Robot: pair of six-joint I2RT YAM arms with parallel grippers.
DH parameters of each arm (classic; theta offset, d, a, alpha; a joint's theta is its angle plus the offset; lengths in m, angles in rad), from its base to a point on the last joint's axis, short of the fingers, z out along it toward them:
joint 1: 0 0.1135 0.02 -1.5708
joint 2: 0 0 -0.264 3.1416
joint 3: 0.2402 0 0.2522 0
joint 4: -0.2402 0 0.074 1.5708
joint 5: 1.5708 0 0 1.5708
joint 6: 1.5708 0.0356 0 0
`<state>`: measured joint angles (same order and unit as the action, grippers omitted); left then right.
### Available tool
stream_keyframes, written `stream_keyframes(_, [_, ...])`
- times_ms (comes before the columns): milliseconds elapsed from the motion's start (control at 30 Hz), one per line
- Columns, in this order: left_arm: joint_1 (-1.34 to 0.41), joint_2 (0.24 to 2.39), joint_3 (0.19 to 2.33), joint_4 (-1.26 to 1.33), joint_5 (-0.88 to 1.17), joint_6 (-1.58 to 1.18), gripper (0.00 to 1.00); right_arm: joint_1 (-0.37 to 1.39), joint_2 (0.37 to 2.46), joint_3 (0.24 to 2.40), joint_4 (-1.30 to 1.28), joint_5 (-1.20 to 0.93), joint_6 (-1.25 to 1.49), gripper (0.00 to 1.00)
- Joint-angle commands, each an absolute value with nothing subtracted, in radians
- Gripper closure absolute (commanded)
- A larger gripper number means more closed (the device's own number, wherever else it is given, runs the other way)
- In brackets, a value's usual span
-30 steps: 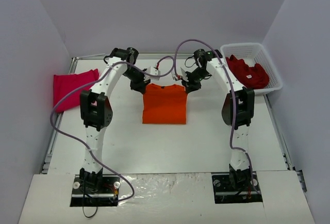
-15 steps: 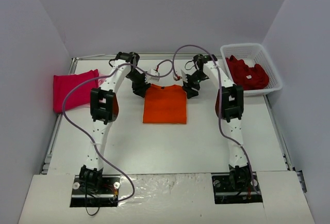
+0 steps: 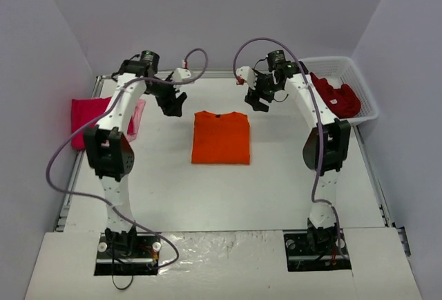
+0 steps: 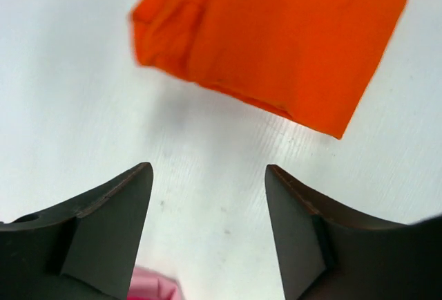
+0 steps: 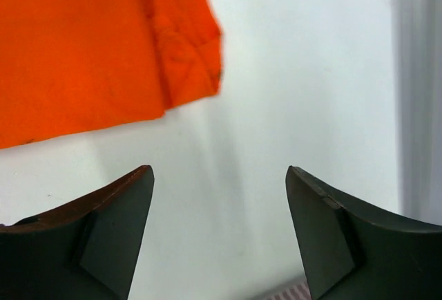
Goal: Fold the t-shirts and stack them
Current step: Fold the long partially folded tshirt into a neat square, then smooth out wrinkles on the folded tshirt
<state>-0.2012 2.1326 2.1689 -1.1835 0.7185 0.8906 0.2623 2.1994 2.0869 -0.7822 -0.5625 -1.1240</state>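
Observation:
A folded bright orange t-shirt (image 3: 221, 137) lies flat mid-table, also seen in the left wrist view (image 4: 276, 37) and the right wrist view (image 5: 90, 51). My left gripper (image 3: 171, 103) hovers open to its upper left, nothing between the fingers (image 4: 110, 231). Open and empty too, my right gripper (image 3: 257, 99) hangs off the shirt's upper right corner. A folded magenta-pink t-shirt (image 3: 86, 117) lies at the left edge with a pale pink one (image 3: 137, 117) beside it. Dark red t-shirts (image 3: 335, 96) fill the basket.
The white lattice basket (image 3: 366, 99) stands at the back right against the wall. Grey walls close the table on three sides. Purple cables loop from both arms over the back of the table.
Both grippers let go of the orange t-shirt's top corners and opened. They rose and drew apart, the left one leftward, the right one rightward. The shirt stays flat.

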Motion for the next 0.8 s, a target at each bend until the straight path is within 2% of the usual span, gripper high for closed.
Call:
stream_keyframes(0, [-0.112, 1.922, 2.033, -0.93, 0.717, 0.564, 0.33, 0.296, 2.028, 2.054, -0.678, -0.392, -0.927, 0.26])
stream_keyframes(100, [-0.068, 1.786, 1.757, -0.726, 0.686, 0.367, 0.27, 0.353, 1.997, 2.022, -0.678, -0.174, -0.784, 0.21])
stream_keyframes(200, [-0.061, 1.756, 1.651, -0.698, 0.654, 0.345, 0.26, 0.403, 1.982, 1.891, -0.675, -0.004, -0.742, 0.17])
stream_keyframes(267, [-0.058, 1.756, 1.566, -0.675, 0.64, 0.33, 0.26, 0.443, 1.968, 1.807, -0.675, 0.026, -0.732, 0.18])
stream_keyframes(333, [-0.058, 1.782, 1.531, -0.678, 0.615, 0.307, 0.27, 0.459, 1.968, 1.725, -0.67, -0.041, -0.7, 0.27])
stream_keyframes(367, [-0.058, 1.792, 1.507, -0.677, 0.603, 0.296, 0.28, 0.463, 1.967, 1.704, -0.672, -0.061, -0.681, 0.38])
stream_keyframes(467, [-0.046, 1.812, 1.447, -0.646, 0.604, 0.265, 0.32, 0.505, 1.971, 1.657, -0.672, -0.118, -0.62, 0.58])
stream_keyframes(533, [-0.035, 1.804, 1.413, -0.605, 0.633, 0.247, 0.32, 0.538, 1.959, 1.637, -0.673, -0.149, -0.612, 0.6])
stream_keyframes(667, [-0.005, 1.79, 1.356, -0.56, 0.653, 0.219, 0.32, 0.607, 1.947, 1.631, -0.672, -0.132, -0.611, 0.55])
stream_keyframes(767, [0.043, 1.776, 1.345, -0.546, 0.681, 0.195, 0.32, 0.675, 1.956, 1.655, -0.681, -0.111, -0.597, 0.55])
